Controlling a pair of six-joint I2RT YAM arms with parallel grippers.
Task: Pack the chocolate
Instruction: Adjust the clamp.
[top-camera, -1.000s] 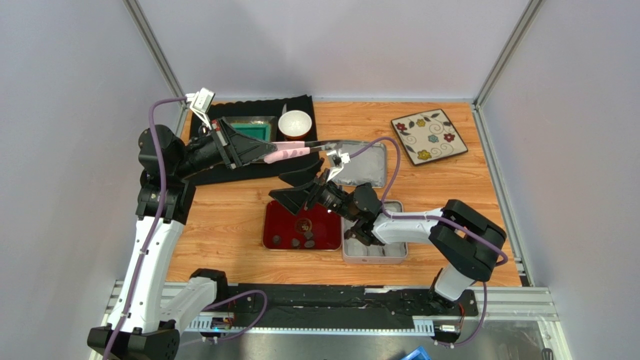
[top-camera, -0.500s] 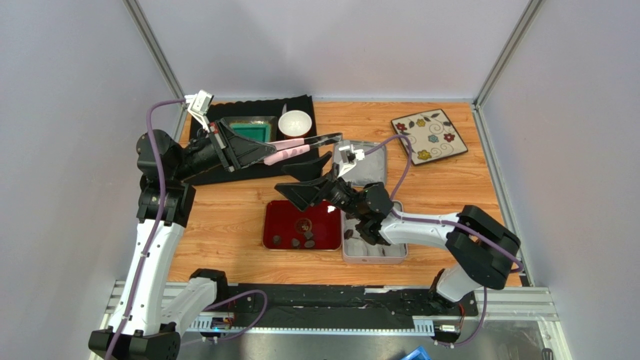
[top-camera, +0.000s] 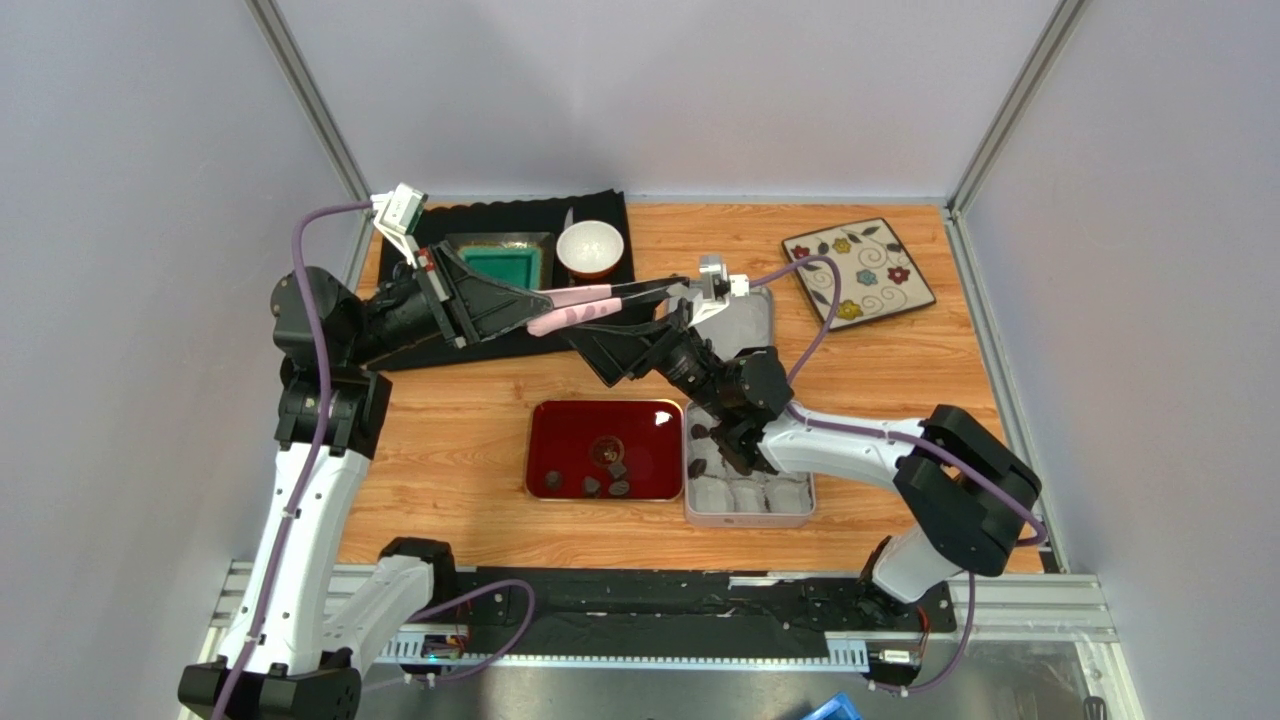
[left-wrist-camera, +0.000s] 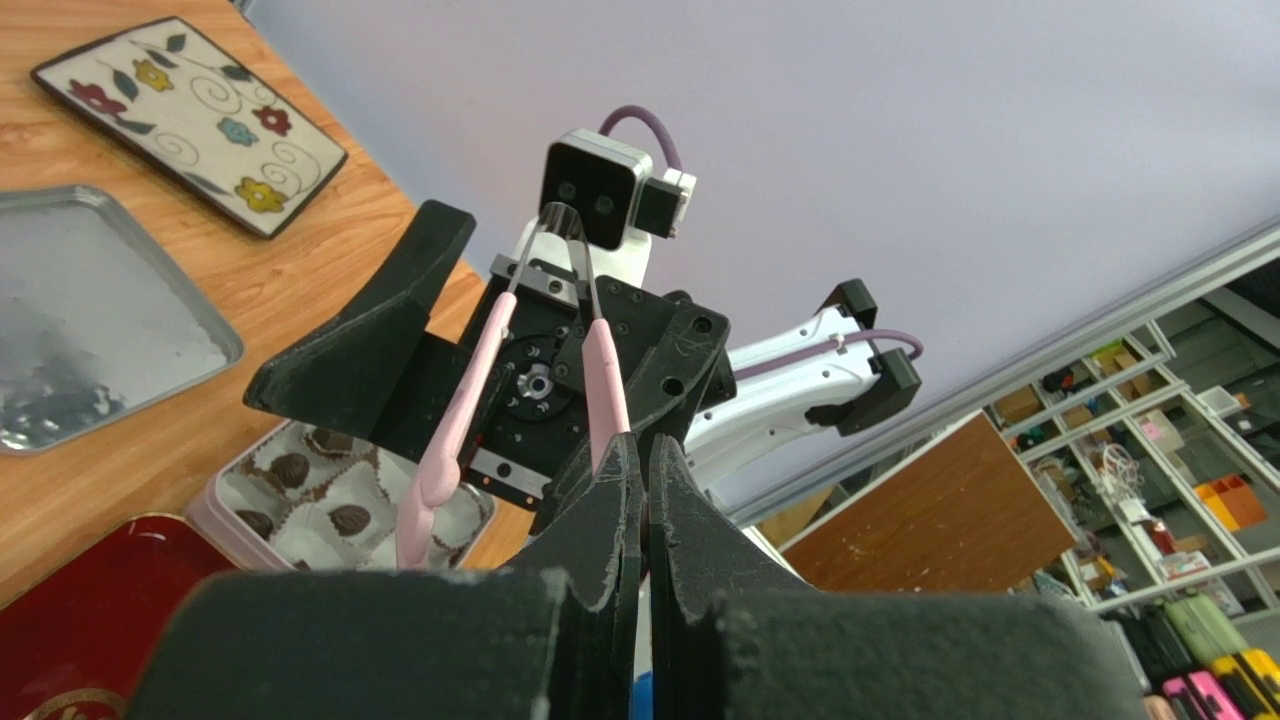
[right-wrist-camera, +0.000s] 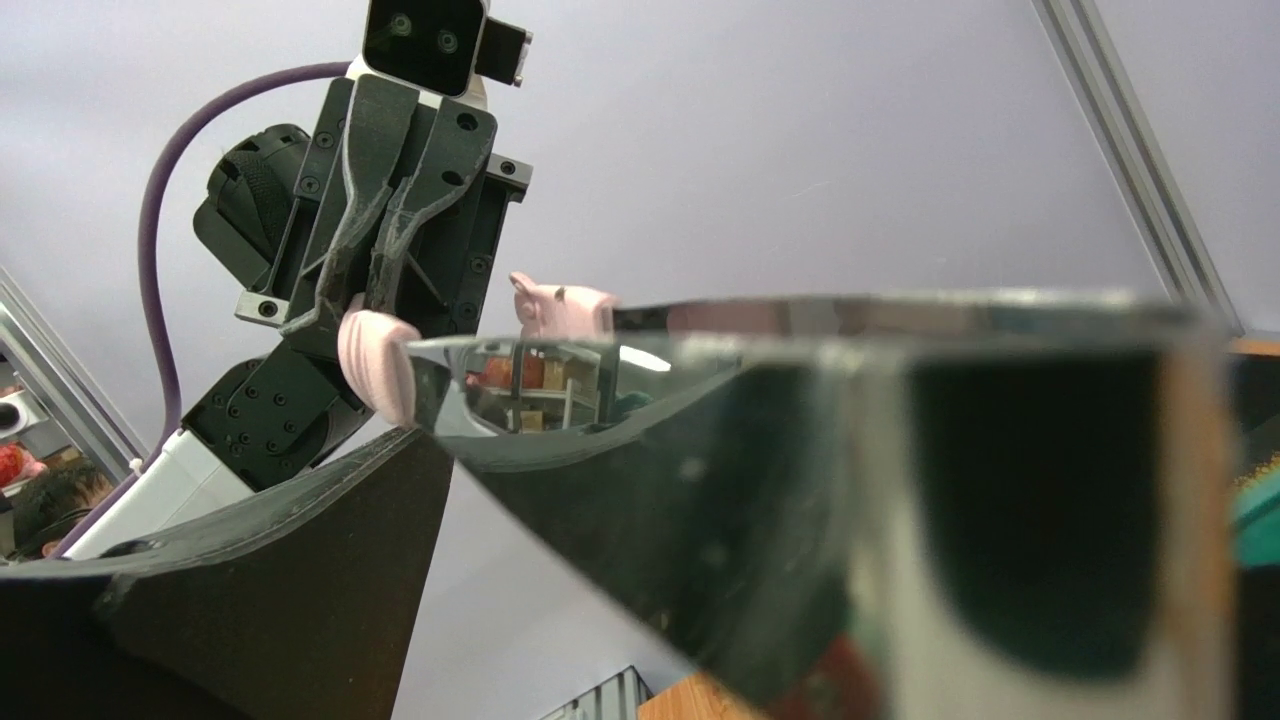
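Above the far edge of the red tray (top-camera: 537, 450), the left gripper (top-camera: 519, 308) is clamped on the pink handles of the tongs (top-camera: 601, 297). Their long axis runs rightward into the right gripper (top-camera: 631, 333), which is spread wide and holds nothing. The chocolate (top-camera: 609, 483) lies below in the tray's near half, with more in the tin (top-camera: 751, 515) just right of the tray, nearer the right arm. Both wrist views show the tong arms at those open jaws.

The right arm (top-camera: 842, 443) hides the tin's (top-camera: 751, 512) far end; chocolate (top-camera: 699, 470) inside is too small to count; the tongs (right-wrist-camera: 962, 450) are blurred.
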